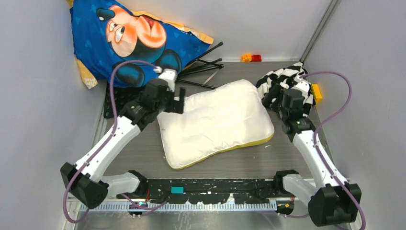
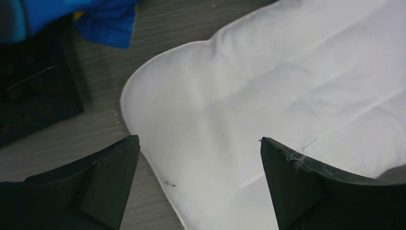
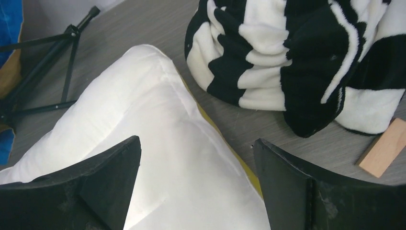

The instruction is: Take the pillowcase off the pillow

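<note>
The bare white quilted pillow (image 1: 215, 122) with a yellow edge lies flat in the middle of the table. The black and cream striped pillowcase (image 1: 283, 81) lies crumpled in a heap at the back right, off the pillow. My left gripper (image 1: 178, 103) is open and empty above the pillow's far left corner; the left wrist view shows that gripper (image 2: 198, 141) over the pillow (image 2: 268, 96). My right gripper (image 1: 280, 96) is open and empty, between the pillow's right corner and the heap. The right wrist view shows that gripper (image 3: 196, 141) above the pillow (image 3: 158, 143), with the pillowcase (image 3: 287, 57) beyond.
A blue Mickey Mouse cushion (image 1: 134, 38) leans in the back left corner. A folded black stand (image 1: 203, 64) lies behind the pillow. Small orange and red blocks (image 1: 251, 58) sit at the back, a yellow block (image 1: 316, 92) at the right wall. A wooden block (image 3: 383, 153) lies by the pillowcase.
</note>
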Tool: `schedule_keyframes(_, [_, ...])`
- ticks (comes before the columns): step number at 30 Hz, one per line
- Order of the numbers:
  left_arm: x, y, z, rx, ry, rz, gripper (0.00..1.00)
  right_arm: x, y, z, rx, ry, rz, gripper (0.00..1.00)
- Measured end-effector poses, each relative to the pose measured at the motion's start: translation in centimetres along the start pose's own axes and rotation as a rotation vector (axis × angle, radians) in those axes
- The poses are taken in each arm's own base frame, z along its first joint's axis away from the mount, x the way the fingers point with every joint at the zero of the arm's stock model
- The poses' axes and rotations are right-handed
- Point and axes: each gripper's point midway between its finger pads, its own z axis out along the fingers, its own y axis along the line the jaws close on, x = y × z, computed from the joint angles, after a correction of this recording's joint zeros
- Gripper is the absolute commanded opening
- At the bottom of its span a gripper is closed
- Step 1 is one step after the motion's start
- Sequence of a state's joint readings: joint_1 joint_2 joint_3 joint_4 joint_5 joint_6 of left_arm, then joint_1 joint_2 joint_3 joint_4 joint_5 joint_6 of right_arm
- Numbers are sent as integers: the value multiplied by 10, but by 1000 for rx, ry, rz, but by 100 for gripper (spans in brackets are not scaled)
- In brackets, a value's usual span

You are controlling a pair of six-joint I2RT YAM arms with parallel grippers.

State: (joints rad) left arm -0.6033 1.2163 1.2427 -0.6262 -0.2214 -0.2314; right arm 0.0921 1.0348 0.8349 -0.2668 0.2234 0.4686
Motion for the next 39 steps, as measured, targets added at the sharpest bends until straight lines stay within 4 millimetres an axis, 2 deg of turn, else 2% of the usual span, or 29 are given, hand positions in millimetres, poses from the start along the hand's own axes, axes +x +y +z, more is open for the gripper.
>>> schedule_keyframes(4, [10,75,-5,-164,-46,-189,100,6,-13,1,-18,-125,-23,91])
schedule_keyframes(6, [17,104,-5,-239,-92,-264,100,10,-19,6,-21,-169,-47,91])
schedule_keyframes(7, [24,110,-4,-257,-109,-282,100,14,-22,10,-18,-180,-67,92])
schedule_keyframes(13, [85,121,26,-297,-107,-231,100,32,-36,25,-6,-212,-198,92])
schedule_keyframes(16, [105,127,40,-319,-97,-195,100,35,-36,32,-11,-221,-218,92])
schedule_keyframes(24, [121,137,77,-352,-123,-130,93,64,-50,55,22,-178,-269,92])
schedule_keyframes(30, [122,158,93,-417,-160,-76,89,90,-67,90,89,-167,-296,93])
schedule_keyframes(32, [129,170,99,-443,-167,-74,86,92,-70,95,99,-182,-289,93])
schedule_keyframes(35, [145,182,103,-465,-155,-72,88,81,-71,96,98,-229,-269,94])
schedule_keyframes(39, [143,189,107,-465,-212,-59,89,80,-77,101,108,-241,-256,92])
